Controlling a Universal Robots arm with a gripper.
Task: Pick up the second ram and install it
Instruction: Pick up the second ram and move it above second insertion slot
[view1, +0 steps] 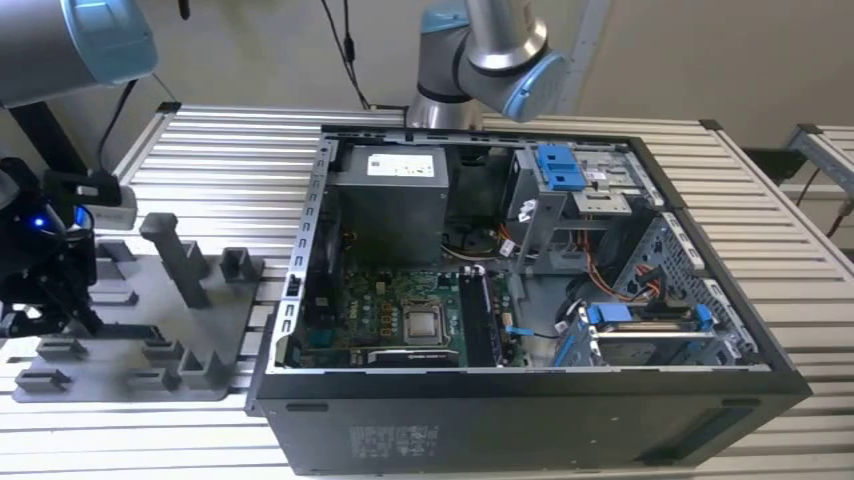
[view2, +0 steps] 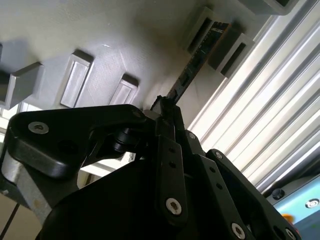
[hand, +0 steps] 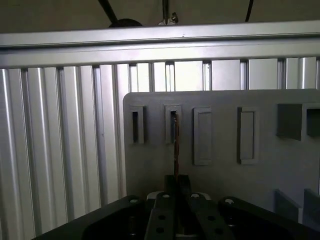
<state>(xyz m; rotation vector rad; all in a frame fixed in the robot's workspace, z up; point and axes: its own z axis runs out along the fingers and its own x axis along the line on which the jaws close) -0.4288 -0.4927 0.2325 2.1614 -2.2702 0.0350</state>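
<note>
Black links (hand: 165, 220) studded with screw heads sit nearest the lens in both wrist views. They taper to the jaws, which are closed edge-on around the near end of the ram (view2: 194, 62). The pinch falls on the stick's flat faces, apparently so it could be drawn out along its own plane.

The ram stands on edge. Its far end is held above two slotted blocks (view2: 235, 47) of the gray fixture plate (hand: 150, 165), so it is already out of the fixture. The slot seems made to hold the stick upright, with its faces open to the jaws. More low blocks (view2: 75, 77) stand to one side, near the jaws but apart from them.

The plate lies on the ribbed metal surface (hand: 60, 150), near the surface's edge at the exterior view's left, and the arm's black wrist (view1: 40, 250) hangs over it there. Taller posts (view1: 174, 255) rise from the plate between the wrist and the open case (view1: 534, 420). The case's side wall (view1: 310, 250) stands between the plate and the motherboard (view1: 387, 300). I judge both to be obstacles on the way to the board.
</note>
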